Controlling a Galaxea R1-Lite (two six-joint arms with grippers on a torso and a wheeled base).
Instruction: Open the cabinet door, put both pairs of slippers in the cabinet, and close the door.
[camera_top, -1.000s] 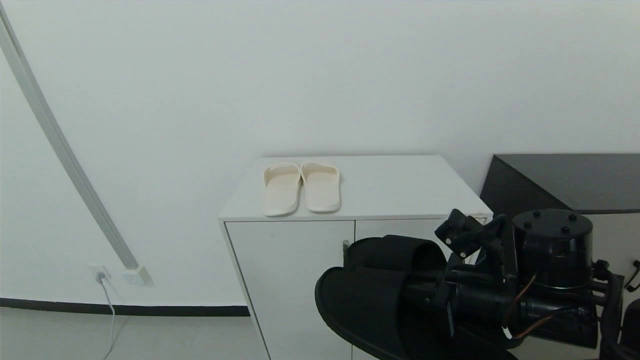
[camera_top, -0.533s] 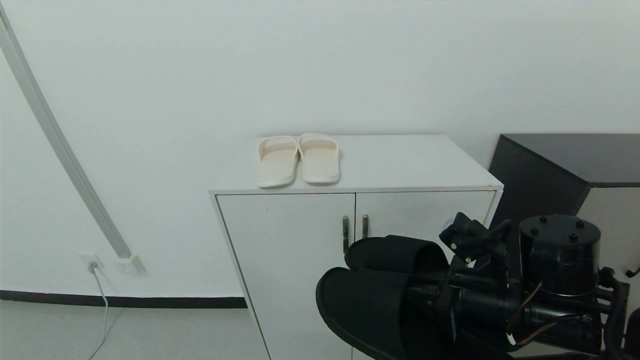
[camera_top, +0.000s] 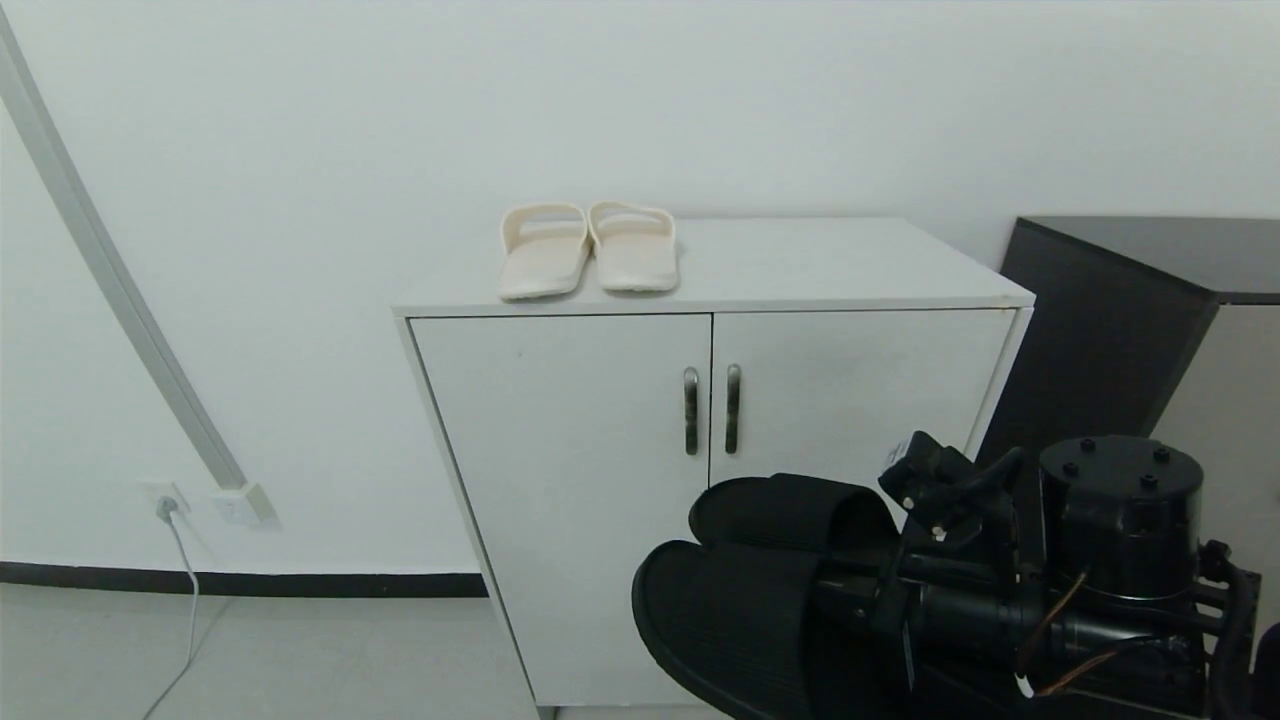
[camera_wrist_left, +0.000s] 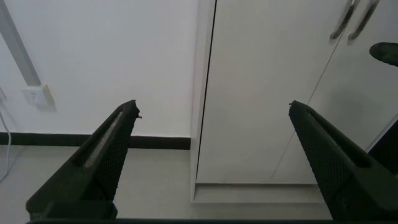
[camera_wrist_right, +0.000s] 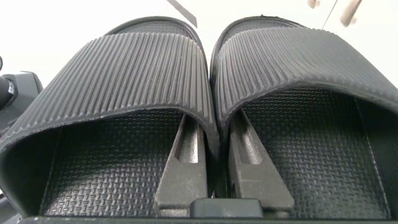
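Right gripper (camera_wrist_right: 214, 165) clamped on the black slippers (camera_top: 770, 570), pinching their inner walls together.
They hang low before the closed cabinet (camera_top: 560, 470); cream slippers (camera_top: 590, 248) sit on its top. Left gripper (camera_wrist_left: 212, 107) is spread wide, holding nothing.

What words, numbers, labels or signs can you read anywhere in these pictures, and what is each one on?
None: no text in these pictures can be read.
The white cabinet has plain doors and a plain top.
The cream slippers are unmarked.
The black slippers show ribbed and dimpled texture only, no print.
The wall socket is too small to tell whether it bears any marking.
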